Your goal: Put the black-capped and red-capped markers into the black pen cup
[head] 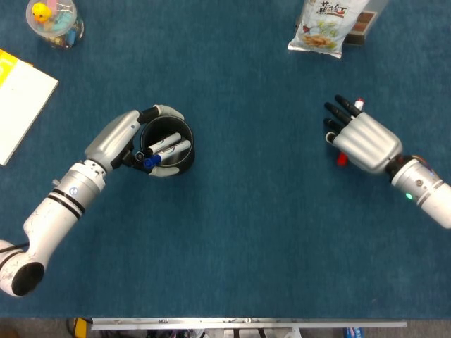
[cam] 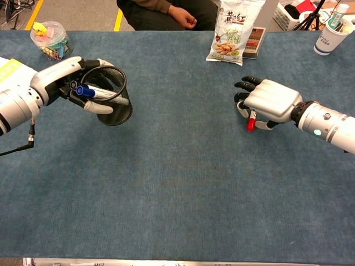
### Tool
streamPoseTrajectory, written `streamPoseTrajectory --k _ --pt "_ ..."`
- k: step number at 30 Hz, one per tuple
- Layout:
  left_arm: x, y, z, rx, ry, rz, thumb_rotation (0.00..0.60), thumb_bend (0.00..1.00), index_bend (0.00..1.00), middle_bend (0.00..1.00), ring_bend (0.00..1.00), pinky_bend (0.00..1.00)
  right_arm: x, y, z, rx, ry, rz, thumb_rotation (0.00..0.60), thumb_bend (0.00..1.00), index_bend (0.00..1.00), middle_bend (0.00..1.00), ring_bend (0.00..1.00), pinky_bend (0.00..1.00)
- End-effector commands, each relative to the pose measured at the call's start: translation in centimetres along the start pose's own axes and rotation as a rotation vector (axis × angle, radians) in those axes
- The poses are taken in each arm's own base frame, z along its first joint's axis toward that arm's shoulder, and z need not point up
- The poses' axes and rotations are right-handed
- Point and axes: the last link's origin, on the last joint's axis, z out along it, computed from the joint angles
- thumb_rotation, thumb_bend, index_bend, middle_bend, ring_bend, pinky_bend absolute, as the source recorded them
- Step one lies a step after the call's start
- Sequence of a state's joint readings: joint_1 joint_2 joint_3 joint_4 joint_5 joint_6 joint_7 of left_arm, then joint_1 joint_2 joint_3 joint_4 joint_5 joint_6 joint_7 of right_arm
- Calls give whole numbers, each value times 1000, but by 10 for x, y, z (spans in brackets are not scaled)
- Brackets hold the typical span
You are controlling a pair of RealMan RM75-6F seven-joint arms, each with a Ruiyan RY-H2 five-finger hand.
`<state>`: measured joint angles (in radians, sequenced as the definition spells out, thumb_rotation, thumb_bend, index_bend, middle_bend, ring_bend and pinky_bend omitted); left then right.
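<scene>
My left hand (head: 115, 138) (cam: 60, 76) grips the black mesh pen cup (head: 174, 132) (cam: 115, 105) by its rim and holds it only slightly tilted. Two white markers lie in the cup, one black-capped (head: 141, 155) and one blue-capped (head: 151, 162) (cam: 84, 90), caps pointing out toward my palm. At the right, my right hand (head: 363, 140) (cam: 269, 101) hovers palm down just above the table and holds the red-capped marker (head: 341, 160) (cam: 250, 121). Its red cap sticks out below the palm; most of its barrel is hidden by the hand.
A snack bag (head: 323, 25) (cam: 232, 30) stands at the far middle right. A clear jar (head: 54, 19) (cam: 51, 40) of small toys sits far left, with a white and yellow pad (head: 19, 98) beside it. A paper cup (cam: 330, 33) is at the far right corner.
</scene>
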<state>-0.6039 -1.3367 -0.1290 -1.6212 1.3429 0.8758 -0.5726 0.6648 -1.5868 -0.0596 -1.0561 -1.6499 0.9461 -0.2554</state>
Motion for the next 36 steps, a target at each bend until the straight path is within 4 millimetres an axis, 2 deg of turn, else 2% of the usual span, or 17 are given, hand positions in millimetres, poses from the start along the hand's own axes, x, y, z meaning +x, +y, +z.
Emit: streamPoseTrajectory --k 1,11,16,19,24,29,36 --pt "0 0 0 2 1 0 600 86 278 328 348 242 -1 0 1 -7 -5 7 600 272 486 256 59 0" --pt "2 -2 0 7 4 0 600 86 270 327 348 242 -2 3 2 -32 -1 24 600 345 552 256 59 0" --pt "3 -2 1 7 5 5 600 86 269 327 348 242 10 10 -1 -55 44 69 600 348 572 263 59 0" --pt "3 -2 1 7 4 7 600 86 269 327 348 242 29 16 -3 -82 106 154 600 348 580 268 59 0" --pt "2 0 3 8 0 4 600 86 269 327 348 242 78 18 -7 -102 251 406 600 348 587 278 59 0" --pt "-2 1 7 10 -5 -1 600 86 269 327 348 242 131 12 -11 -63 344 689 600 348 588 279 59 0" --pt "-8 6 14 3 -19 -1 600 86 269 327 348 242 182 -6 -8 35 402 971 600 347 587 279 59 0"
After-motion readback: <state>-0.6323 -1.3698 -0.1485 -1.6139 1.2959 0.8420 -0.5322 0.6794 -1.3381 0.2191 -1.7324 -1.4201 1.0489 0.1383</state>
